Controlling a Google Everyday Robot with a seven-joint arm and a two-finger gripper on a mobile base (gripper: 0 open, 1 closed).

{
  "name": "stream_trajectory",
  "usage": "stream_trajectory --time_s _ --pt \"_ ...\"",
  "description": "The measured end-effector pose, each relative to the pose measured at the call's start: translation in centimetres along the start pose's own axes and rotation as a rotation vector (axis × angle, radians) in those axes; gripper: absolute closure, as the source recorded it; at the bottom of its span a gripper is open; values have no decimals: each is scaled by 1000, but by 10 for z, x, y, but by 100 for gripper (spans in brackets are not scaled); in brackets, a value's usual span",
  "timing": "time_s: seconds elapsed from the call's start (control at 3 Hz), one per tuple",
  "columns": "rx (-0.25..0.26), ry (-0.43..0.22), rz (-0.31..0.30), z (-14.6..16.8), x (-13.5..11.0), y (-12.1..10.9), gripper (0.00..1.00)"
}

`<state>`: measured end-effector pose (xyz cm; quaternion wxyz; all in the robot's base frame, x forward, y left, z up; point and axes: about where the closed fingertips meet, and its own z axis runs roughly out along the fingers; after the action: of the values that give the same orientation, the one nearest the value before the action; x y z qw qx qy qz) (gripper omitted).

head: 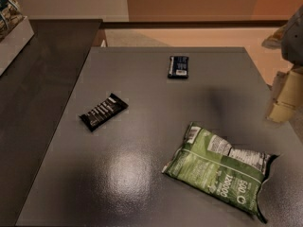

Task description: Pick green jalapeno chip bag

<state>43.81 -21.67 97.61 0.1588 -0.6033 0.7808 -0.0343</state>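
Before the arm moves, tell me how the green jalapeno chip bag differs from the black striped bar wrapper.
The green jalapeno chip bag is far bigger than the black bar wrapper. The bag is green with a white nutrition panel; the wrapper is black with white stripes. The bag lies front right, nearer the gripper at the right edge; the wrapper lies left of centre. Both lie on the grey table.

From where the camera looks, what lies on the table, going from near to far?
green jalapeno chip bag → black bar wrapper → dark blue packet. The pincer hangs at the picture's right edge, outside this order.
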Motion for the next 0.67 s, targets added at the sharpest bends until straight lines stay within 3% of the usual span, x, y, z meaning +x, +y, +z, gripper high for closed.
stream_trajectory --time_s 0.67 --pt "-6 -7 -18 -1 -1 4 0"
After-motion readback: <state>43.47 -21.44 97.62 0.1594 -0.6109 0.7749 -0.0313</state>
